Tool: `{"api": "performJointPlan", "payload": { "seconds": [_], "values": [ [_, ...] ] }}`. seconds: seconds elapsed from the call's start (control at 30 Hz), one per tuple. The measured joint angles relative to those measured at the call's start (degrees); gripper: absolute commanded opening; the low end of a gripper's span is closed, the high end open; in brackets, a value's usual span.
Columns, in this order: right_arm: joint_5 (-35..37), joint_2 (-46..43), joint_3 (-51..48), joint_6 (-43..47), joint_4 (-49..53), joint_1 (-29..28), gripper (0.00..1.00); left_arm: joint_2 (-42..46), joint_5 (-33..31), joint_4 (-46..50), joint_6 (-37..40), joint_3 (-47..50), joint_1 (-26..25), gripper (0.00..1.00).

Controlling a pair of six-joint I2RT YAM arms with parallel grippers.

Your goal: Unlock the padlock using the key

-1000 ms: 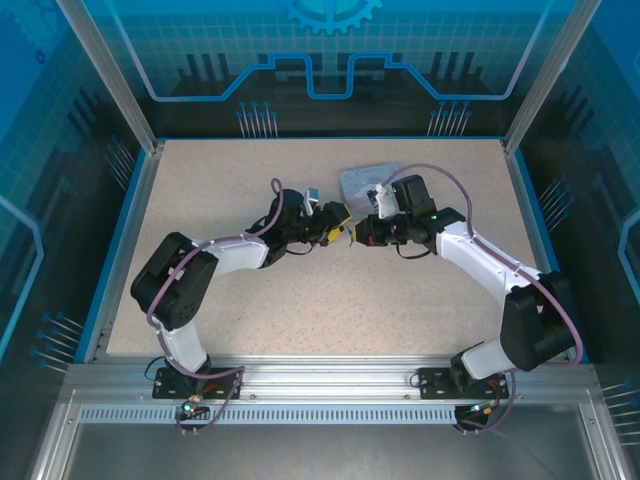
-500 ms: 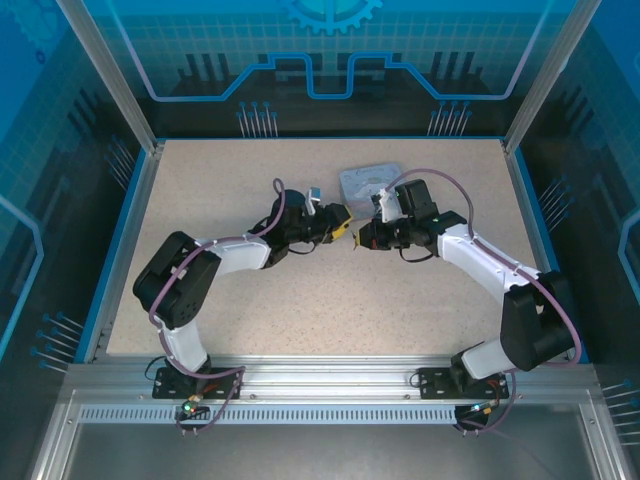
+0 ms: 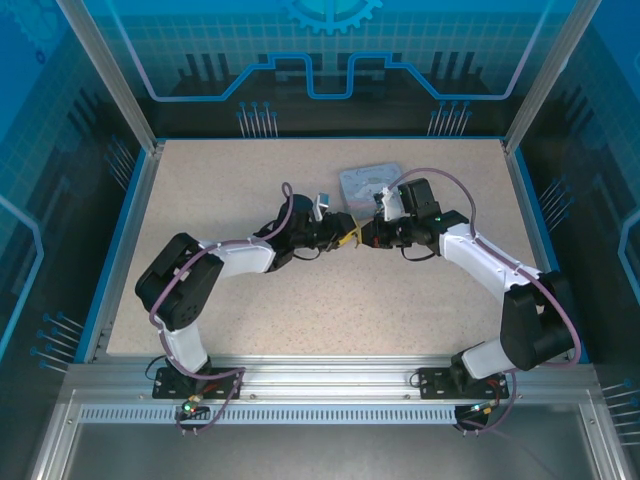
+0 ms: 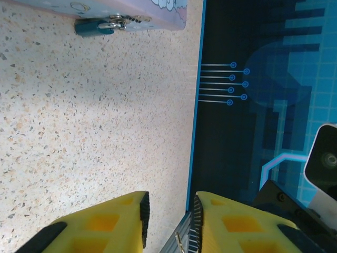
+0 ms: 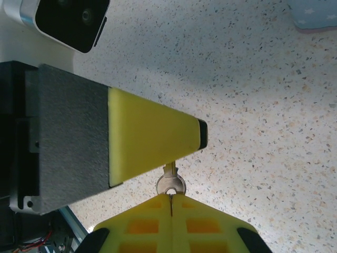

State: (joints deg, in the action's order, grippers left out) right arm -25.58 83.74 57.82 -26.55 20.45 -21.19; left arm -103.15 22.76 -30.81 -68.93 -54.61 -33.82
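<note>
Since earlier, the left tool is brought closer and narrowed, not yet shut, around the key pinched in the right tool. Handover is judged underway; full closure is called for.

The left gripper and right gripper point nearly tip to tip over the desk, near a pale tin.

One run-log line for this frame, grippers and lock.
right gripper: shut on key | left gripper: open, key tip between its jaws | padlock: at tin, untouched
</note>
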Motion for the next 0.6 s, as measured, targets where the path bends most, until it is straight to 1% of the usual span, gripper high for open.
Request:
{"api": "performJointPlan", "payload": {
  "seconds": [0.37, 0.4, 0.43, 0.47, 0.6],
  "values": [
    [0.0, 0.0, 0.0, 0.02, 0.0, 0.0, 0.0, 0.0, 0.02, 0.57, 0.42, 0.0, -0.59, 0.21],
    [0.0, 0.0, 0.02, 0.0, 0.0, 0.0, 0.0, 0.0, 0.02, 0.57, 0.46, 0.0, -0.59, 0.22],
    [0.0, 0.0, 0.02, 0.02, 0.0, 0.0, 0.0, 0.0, 0.02, 0.57, 0.48, 0.0, -0.59, 0.27],
    [0.0, 0.0, 0.02, 0.02, 0.0, 0.0, 0.0, 0.0, 0.0, 0.61, 0.59, 0.0, -0.59, 0.29],
    [0.0, 0.0, 0.0, 0.04, 0.0, 0.0, 0.0, 0.0, 0.0, 1.88, 1.6, -0.66, -0.63, 0.28]
  ]
}}
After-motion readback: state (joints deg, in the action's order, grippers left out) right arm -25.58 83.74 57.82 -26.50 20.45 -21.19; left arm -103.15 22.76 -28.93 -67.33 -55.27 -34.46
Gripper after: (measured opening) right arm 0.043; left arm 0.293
